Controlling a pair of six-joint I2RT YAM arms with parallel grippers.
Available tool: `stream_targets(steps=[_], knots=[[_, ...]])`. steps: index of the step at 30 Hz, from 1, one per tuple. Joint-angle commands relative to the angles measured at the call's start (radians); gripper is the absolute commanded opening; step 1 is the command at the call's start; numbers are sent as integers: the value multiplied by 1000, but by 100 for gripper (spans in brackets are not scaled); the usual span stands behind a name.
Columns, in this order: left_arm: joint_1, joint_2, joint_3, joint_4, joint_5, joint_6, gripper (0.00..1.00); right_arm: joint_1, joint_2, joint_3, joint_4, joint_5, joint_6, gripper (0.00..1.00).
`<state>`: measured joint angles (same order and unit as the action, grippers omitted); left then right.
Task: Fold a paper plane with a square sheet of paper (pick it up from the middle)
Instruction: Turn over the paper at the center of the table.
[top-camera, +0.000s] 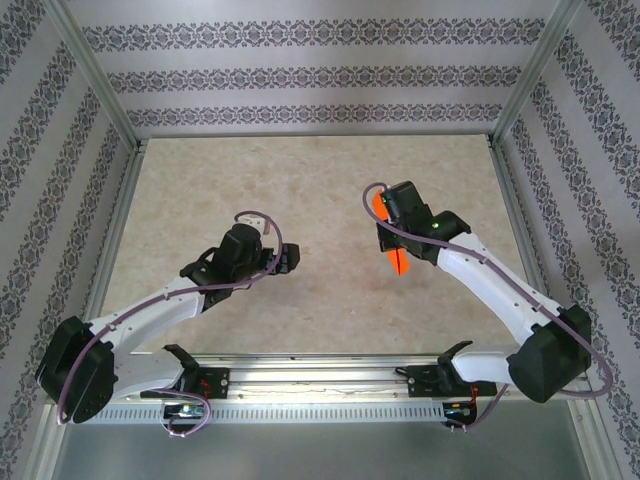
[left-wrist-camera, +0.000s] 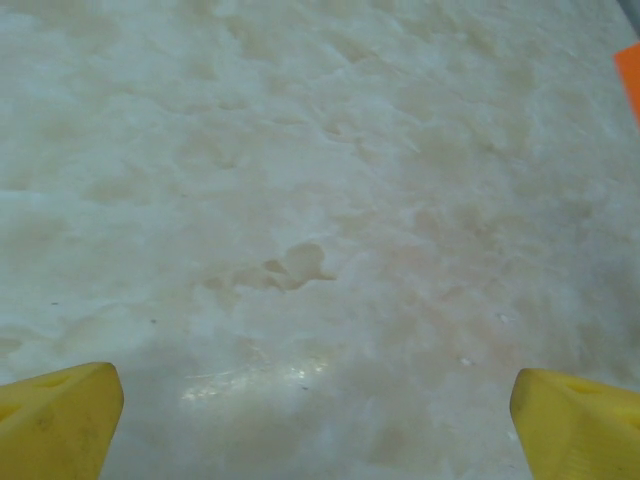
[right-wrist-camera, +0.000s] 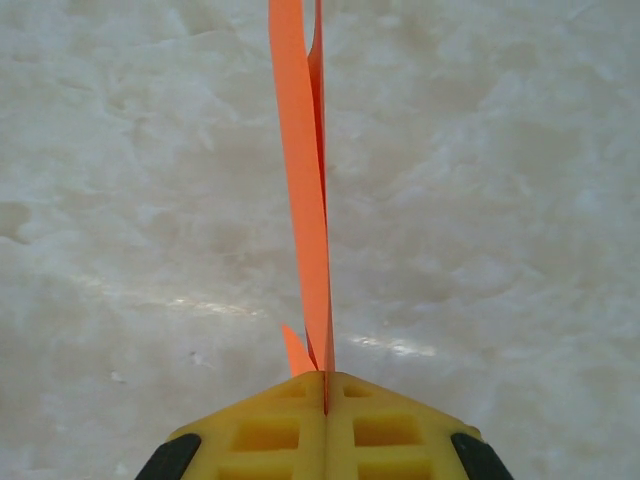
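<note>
- The left gripper (left-wrist-camera: 315, 425) is being held spread wide, low over the counter (top-camera: 300, 170).
- Farther out, on the right side, the paper plane (right-wrist-camera: 305, 200) is being pinched edge-on at its fold by the pressed-together right gripper (right-wrist-camera: 325, 385).

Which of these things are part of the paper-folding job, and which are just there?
Part of the job: orange paper plane, pinched in the shut right gripper; left gripper, open and empty.
Just there: marbled table; patterned walls.
</note>
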<state>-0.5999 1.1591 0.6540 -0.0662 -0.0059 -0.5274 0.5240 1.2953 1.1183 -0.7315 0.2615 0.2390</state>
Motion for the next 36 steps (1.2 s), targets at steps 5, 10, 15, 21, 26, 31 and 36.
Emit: stream_targets(steps=[5,10,15,21,26,31,36], knots=[[18,-70,4,-110,-173,-28,100,68,74,55,-105,246,-44,0],[23,-180,-63,-67,-159,-25,100,86,116,59,-96,306,-25,0],[25,-239,-93,-54,-180,-55,100,121,206,71,-103,366,-7,0],[24,-253,-92,-66,-198,-66,100,206,358,116,-119,343,22,0],[26,-279,-92,-85,-232,-84,100,284,528,211,-144,243,82,0],[28,-315,-90,-124,-268,-95,100,339,649,326,-149,113,142,2],[31,-339,-104,-119,-271,-116,100,348,696,392,-88,-109,170,12]])
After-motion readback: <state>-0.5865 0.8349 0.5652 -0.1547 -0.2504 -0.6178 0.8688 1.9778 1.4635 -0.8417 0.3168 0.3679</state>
